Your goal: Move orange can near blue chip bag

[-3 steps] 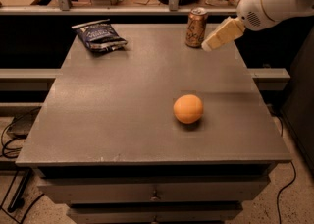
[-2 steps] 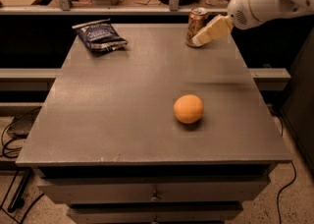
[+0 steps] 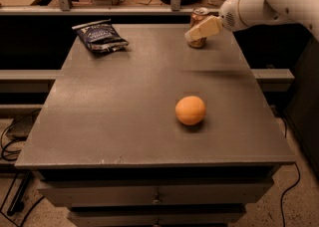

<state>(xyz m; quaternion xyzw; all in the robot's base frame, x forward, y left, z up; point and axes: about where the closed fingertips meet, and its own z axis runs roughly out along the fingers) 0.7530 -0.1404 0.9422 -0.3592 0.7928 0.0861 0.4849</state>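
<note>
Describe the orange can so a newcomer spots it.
On the grey table, look to the far right corner, where the gripper is. The orange can stands upright, partly hidden by it. Unlike the round orange fruit or flat blue chip bag, it is a copper cylinder with a silver top.

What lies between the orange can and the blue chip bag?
Nothing: bare tabletop from blue chip bag to orange can, in the camera view. The end effector is approaching the can.
</note>
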